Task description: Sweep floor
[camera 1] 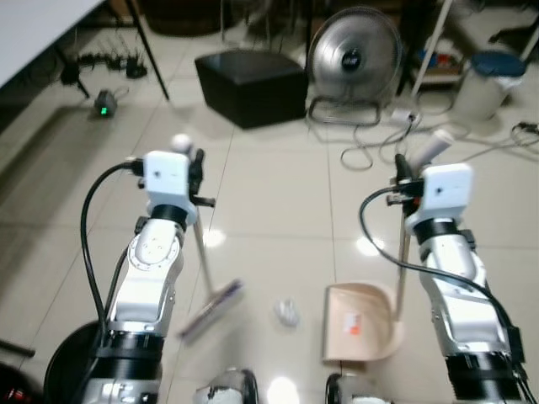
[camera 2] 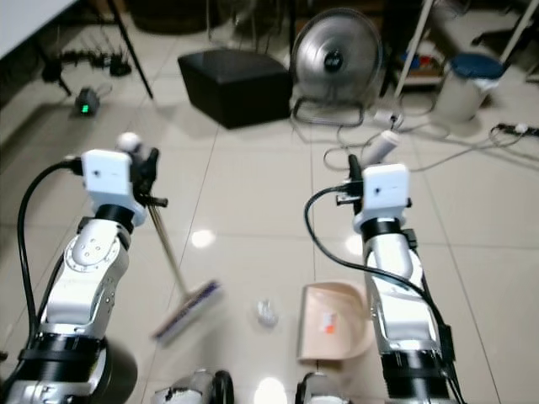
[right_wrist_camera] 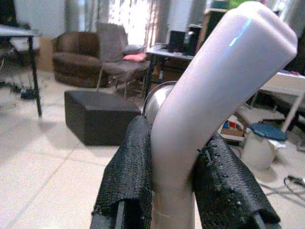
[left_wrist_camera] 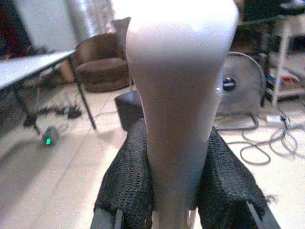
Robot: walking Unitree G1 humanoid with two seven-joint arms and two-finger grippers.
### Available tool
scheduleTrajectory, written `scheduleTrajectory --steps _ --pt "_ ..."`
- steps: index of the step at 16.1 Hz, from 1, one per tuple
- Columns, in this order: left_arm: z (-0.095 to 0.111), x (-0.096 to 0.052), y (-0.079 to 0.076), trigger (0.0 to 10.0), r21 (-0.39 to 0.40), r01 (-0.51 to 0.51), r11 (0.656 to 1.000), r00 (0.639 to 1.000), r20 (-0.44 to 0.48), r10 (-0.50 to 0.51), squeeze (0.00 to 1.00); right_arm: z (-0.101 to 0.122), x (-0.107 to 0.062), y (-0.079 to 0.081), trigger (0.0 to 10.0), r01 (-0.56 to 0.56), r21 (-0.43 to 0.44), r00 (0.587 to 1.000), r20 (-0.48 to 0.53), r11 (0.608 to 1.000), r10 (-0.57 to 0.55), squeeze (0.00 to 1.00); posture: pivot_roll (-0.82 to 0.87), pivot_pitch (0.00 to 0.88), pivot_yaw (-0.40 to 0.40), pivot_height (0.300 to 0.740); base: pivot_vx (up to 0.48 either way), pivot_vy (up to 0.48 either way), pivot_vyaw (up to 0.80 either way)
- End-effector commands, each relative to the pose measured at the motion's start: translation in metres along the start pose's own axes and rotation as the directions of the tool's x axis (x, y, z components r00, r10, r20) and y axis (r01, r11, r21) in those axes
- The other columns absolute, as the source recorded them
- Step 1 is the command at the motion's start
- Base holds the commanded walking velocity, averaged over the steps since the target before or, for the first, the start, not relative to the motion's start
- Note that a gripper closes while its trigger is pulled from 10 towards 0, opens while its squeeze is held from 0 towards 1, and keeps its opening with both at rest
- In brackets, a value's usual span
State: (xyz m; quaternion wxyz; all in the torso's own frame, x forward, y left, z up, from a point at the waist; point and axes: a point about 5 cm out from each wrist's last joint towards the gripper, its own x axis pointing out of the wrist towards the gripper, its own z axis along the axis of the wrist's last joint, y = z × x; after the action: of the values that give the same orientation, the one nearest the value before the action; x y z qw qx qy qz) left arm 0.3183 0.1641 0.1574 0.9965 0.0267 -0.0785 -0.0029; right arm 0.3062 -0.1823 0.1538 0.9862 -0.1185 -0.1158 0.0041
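Note:
My left gripper (camera 1: 192, 172) is shut on the white handle (left_wrist_camera: 181, 105) of a broom. Its thin pole slants down to the blurred brush head (camera 1: 210, 310) on the tiled floor. My right gripper (camera 1: 406, 172) is shut on the pale bent handle (right_wrist_camera: 214, 95) of a beige dustpan (camera 1: 358, 321), which rests on the floor between my arms. A small crumpled white scrap (camera 1: 287, 312) lies on the tiles between brush and pan.
A black box (camera 1: 251, 86) and a round floor fan (camera 1: 354, 59) stand ahead, with loose white cables (camera 1: 370, 151) beside them. A white bin (camera 1: 484, 84) is far right, a table leg (camera 1: 150, 50) far left. A brown armchair (right_wrist_camera: 78, 57) stands beyond.

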Motion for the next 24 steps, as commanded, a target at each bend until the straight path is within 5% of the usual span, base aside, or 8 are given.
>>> scheduleTrajectory --steps 1,7,12,17,24 --pt "0.006 0.004 0.007 10.0 -0.027 -0.051 0.998 0.998 0.045 0.052 0.00 0.010 0.006 0.003 10.0 -0.024 -0.055 0.996 0.080 0.998 0.029 0.00 0.09 0.279 0.093 0.740 0.000 0.000 0.00" --pt "0.000 0.012 0.008 10.0 -0.075 -0.110 0.991 0.982 0.142 0.120 0.00 0.010 0.019 0.033 10.0 -0.094 -0.103 0.969 0.218 0.990 0.115 0.00 0.13 0.337 0.138 0.740 0.000 0.000 0.00" --pt "-0.003 0.030 -0.006 10.0 -0.070 -0.102 0.992 0.977 0.178 0.113 0.00 -0.003 0.007 0.094 10.0 -0.225 -0.171 0.933 0.247 0.959 0.263 0.00 0.16 0.367 0.178 0.740 0.000 0.000 0.00" --pt "-0.009 0.035 -0.022 10.0 -0.081 -0.073 0.994 0.980 0.178 0.086 0.00 0.001 0.008 0.111 10.0 -0.180 -0.043 0.947 0.262 0.983 0.185 0.00 0.15 0.353 0.180 0.740 0.000 0.000 0.00" --pt "-0.001 0.039 -0.056 10.0 -0.294 -0.075 0.953 0.981 0.151 0.124 0.00 0.002 0.012 0.113 10.0 -0.145 0.052 0.960 0.250 0.988 0.127 0.00 0.14 0.323 0.167 0.740 0.000 0.000 0.00"
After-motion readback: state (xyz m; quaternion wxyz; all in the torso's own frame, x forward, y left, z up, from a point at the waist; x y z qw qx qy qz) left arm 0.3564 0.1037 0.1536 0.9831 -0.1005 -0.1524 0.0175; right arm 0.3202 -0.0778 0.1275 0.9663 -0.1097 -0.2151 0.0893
